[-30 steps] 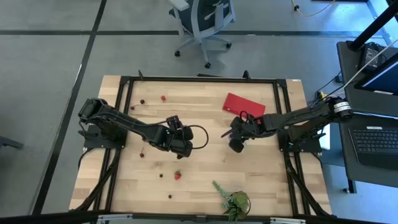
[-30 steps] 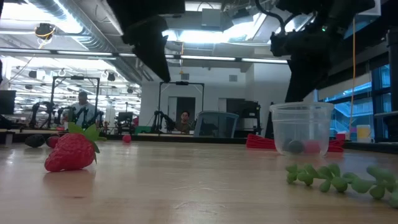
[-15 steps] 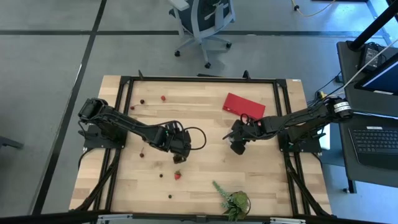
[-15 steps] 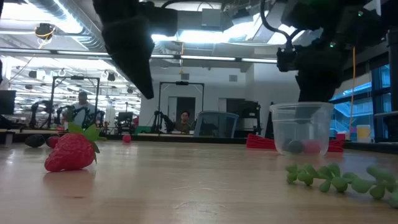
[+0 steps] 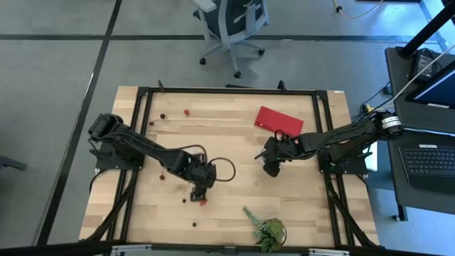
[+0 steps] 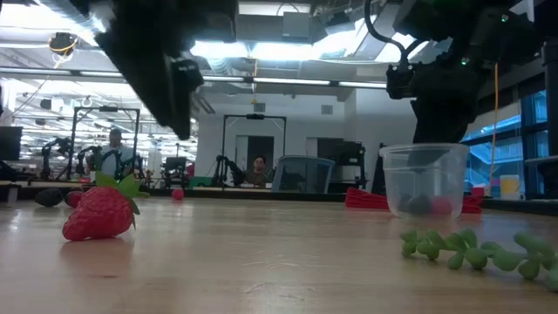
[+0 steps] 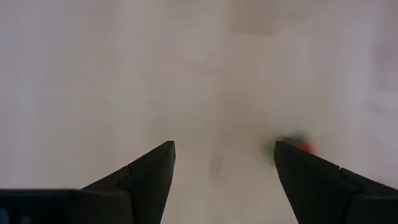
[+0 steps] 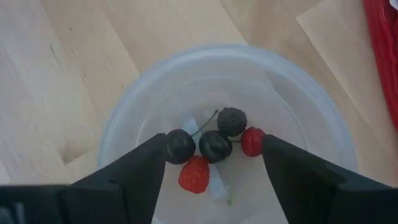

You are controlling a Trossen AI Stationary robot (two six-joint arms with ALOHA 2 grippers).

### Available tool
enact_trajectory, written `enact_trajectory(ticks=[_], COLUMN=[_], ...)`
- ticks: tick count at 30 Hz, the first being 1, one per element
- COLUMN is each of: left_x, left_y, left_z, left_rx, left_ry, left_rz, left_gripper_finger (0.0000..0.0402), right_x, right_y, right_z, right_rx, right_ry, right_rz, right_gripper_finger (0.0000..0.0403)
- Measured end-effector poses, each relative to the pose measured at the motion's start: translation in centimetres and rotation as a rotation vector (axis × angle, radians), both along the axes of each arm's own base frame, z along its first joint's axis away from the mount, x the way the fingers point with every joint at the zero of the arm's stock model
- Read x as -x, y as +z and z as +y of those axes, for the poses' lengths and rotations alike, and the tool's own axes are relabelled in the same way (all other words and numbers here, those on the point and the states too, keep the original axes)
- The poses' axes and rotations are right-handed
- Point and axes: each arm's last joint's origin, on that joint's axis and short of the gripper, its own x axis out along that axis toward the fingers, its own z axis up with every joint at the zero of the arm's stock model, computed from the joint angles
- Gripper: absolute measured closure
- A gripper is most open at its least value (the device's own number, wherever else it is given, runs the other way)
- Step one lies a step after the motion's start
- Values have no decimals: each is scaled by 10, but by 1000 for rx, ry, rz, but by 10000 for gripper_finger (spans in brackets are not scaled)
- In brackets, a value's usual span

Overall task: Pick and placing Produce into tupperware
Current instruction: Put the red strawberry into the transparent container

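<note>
A red strawberry (image 5: pixel 203 201) with green leaves lies on the wooden table toward its near edge; it also shows in the low view (image 6: pixel 100 212). My left gripper (image 5: pixel 198 190) is open and hangs above the table just left of it; in the left wrist view (image 7: pixel 224 155) the strawberry (image 7: pixel 300 145) lies beside one fingertip. The clear round cup (image 6: pixel 425 179) stands at mid-right and holds several small red and dark fruits (image 8: pixel 211 146). My right gripper (image 5: pixel 271 168) is open and stands over the cup, both fingertips within its rim (image 8: pixel 211 155).
Loose small fruits (image 5: pixel 162 176) lie at the far left (image 5: pixel 187 112) (image 5: pixel 163 116), left of my left gripper and near the front (image 5: pixel 194 225). A flat red piece (image 5: pixel 279 119) lies at the far right. A green leafy plant (image 5: pixel 266 229) sits at the near edge.
My left gripper has gone toward the table's near edge and down, from beside the middle of the table to just over the strawberry. The strawberry and the cup have stayed where they were.
</note>
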Motion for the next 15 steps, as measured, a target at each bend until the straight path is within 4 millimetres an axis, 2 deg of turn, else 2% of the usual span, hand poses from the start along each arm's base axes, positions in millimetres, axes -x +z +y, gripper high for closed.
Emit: enact_trajectory(ticks=[6,8,11,15], left_x=[6,5,3,-1], left_y=[3,3,-5,-23], left_z=[-32,-39,-42,-48], left_rx=[97,101,106,101], left_ry=[-71,-31,80,136], left_rz=[-48,-84,-76,-29], left_gripper_finger=[136,136,136,136], right_x=[-2,-2,-3,-3], right_y=[1,1,2,2], right_z=[0,0,1,1], right_rx=[-2,-3,-3,-3], right_ry=[0,1,4,4], right_rz=[-21,-28,-38,-39], right_gripper_finger=[135,135,135,135])
